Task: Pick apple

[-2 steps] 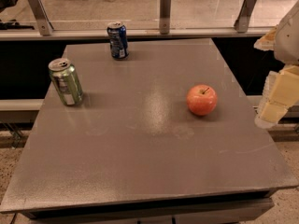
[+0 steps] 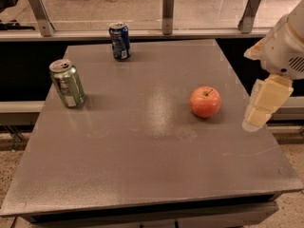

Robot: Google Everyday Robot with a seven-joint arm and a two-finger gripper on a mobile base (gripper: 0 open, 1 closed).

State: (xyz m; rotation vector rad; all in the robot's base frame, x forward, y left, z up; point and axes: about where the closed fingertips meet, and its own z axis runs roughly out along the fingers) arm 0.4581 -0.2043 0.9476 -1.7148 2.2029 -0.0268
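The apple [image 2: 205, 101] is round and red-orange with a short dark stem. It sits on the grey table [image 2: 142, 156], right of the middle. My gripper [image 2: 259, 115] hangs at the right edge of the view, just right of the apple and slightly above the table edge, pointing down. It is apart from the apple and holds nothing that I can see.
A green can [image 2: 67, 83] stands upright at the left side of the table. A blue can [image 2: 119, 41] stands upright at the far edge. A glass railing with metal posts [image 2: 167, 6] runs behind the table.
The gripper has moved a little left, toward the apple. The apple and cans have not moved.
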